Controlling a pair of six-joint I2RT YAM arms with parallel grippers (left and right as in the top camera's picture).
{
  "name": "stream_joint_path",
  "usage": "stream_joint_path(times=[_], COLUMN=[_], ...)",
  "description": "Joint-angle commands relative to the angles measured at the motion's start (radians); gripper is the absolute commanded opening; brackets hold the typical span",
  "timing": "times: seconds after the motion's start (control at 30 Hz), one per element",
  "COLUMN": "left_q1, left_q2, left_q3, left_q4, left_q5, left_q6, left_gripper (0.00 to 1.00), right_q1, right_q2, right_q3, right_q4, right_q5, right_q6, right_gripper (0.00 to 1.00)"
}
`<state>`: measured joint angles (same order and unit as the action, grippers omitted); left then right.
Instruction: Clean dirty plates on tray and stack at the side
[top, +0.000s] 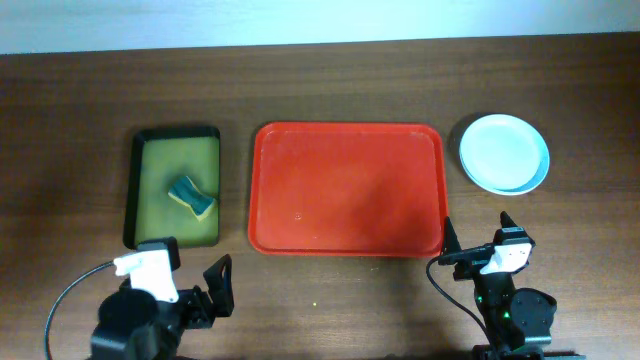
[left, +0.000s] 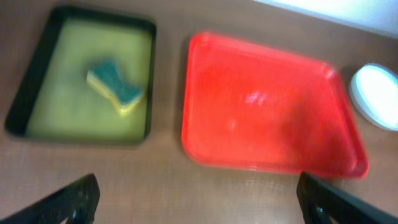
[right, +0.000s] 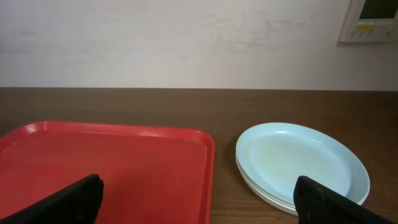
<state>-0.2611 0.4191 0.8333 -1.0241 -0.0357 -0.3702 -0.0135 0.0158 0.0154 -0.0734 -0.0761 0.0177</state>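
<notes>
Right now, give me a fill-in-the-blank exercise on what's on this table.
The small black tray holds a ___.
The topmost of the plates beside the red tray is light ___.
The left hand and the right hand are both ___ and hold nothing.
Missing words: sponge; blue; open.

Lab-like room; wooden table (top: 330, 85), wall control panel (right: 372, 18)
</notes>
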Motion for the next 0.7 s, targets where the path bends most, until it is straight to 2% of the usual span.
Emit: stream_joint_path(times=[0.0,0.13,0.23,0.33,0.57,0.67], left_q1=[0.076,0.124,0.152,0.173,0.246,0.246], left_q2=[-0.116,-0.229,-0.270,-0.311,-0.414,-0.414], left_q3=[-0.069,-0.169,-0.236,-0.350,-0.621,-0.713], left_q4=[0.068,0.159,0.237,0.403,0.699,0.828], left_q5=[0.111,0.220,0.243,0.343,0.342,0.288], left_q6=[0.131,0.248,0.264,0.428,0.426,0.312], left_gripper=[0.99,0.99,0.99,0.99,0.99,0.99], right_q1=[-0.006,-0.006,-0.006,-0.006,-0.006,-0.006], right_q2=[-0.013,-0.013,-0.013,-0.013,-0.013,-0.013], right_q3=[-0.010,-0.010,-0.010,-0.010,-0.010,-0.010], right_q4=[0.001,0.001,0.001,0.001,0.001,0.001], right_q5=[0.008,0.008,0.008,0.008,0.008,0.008], right_q6=[-0.007,-0.007,-0.007,-0.007,-0.007,-0.007], right_gripper=[0.99,0.99,0.99,0.99,0.99,0.99])
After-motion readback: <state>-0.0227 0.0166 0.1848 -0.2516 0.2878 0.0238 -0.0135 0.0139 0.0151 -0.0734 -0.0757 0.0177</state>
